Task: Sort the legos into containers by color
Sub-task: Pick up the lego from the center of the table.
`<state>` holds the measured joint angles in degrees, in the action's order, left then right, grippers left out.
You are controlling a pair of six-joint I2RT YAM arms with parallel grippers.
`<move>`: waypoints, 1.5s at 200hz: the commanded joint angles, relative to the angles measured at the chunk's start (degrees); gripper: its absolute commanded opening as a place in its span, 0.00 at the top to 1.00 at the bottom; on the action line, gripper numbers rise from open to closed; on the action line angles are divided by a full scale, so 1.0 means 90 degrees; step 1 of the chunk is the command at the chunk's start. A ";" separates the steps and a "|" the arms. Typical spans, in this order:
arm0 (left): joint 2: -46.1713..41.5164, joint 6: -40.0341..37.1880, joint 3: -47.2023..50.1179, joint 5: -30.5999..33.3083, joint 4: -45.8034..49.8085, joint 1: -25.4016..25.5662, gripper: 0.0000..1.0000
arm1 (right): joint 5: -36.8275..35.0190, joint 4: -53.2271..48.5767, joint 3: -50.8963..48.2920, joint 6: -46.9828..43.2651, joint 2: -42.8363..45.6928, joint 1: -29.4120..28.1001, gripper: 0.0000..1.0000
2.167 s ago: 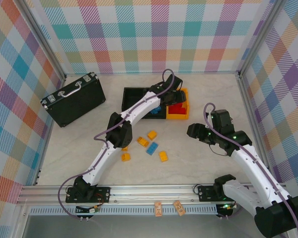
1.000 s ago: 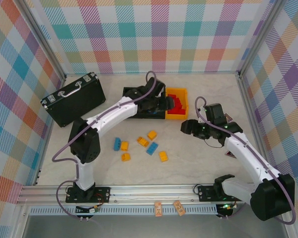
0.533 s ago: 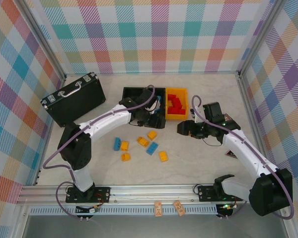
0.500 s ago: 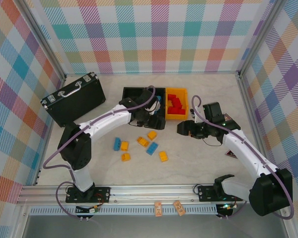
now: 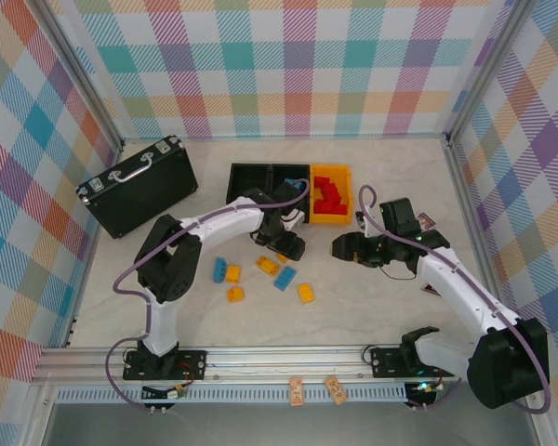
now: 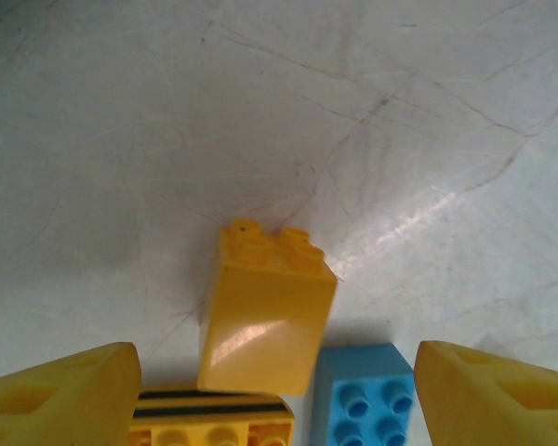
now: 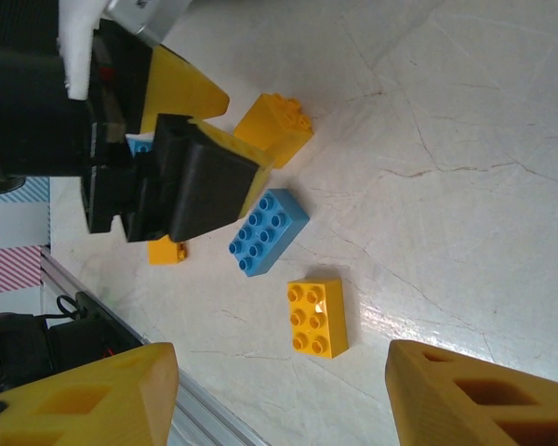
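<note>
Loose legos lie mid-table: a blue brick (image 5: 220,270), a blue brick (image 5: 285,278) and several yellow ones, such as a yellow brick (image 5: 306,293). My left gripper (image 5: 290,245) hangs open just above them. Between its fingertips (image 6: 65,395) lie a tipped yellow brick (image 6: 268,321), a blue brick (image 6: 365,400) and a striped yellow brick (image 6: 214,423). My right gripper (image 5: 340,247) is open and empty, with a yellow brick (image 7: 318,318) below it. The orange-yellow bin (image 5: 345,190) holds red bricks. Two black bins (image 5: 249,175) stand left of it.
A larger black case (image 5: 139,184) with metal trim lies at the back left. Aluminium rails run along the left, right and near edges. The two grippers are close together, the left gripper (image 7: 181,181) showing in the right wrist view.
My left gripper has come away from the bins and down over the loose bricks, with its jaws wider. My right gripper has shifted left toward the same bricks.
</note>
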<state>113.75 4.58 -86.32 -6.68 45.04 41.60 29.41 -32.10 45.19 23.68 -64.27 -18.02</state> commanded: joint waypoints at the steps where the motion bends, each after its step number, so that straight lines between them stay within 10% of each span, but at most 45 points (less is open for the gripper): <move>1: 0.0159 -0.0194 -0.0285 0.0196 0.0086 0.0038 0.24 | 0.0067 0.0134 -0.0074 0.0102 0.0099 -0.0038 0.39; 108: 0.0481 -0.0115 -0.0476 0.0483 0.0118 0.0109 0.62 | 0.0030 0.0162 0.0143 0.0040 -0.0176 -0.0037 0.40; 300: -0.0096 0.1340 -0.1786 0.1490 -0.0045 -0.1434 0.66 | 0.0141 0.1162 0.0867 0.0415 -0.0993 -0.0465 0.40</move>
<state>109.60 14.44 -96.62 2.92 43.53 31.31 30.06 -24.14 50.72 26.55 -72.73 -21.10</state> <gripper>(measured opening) 0.345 0.598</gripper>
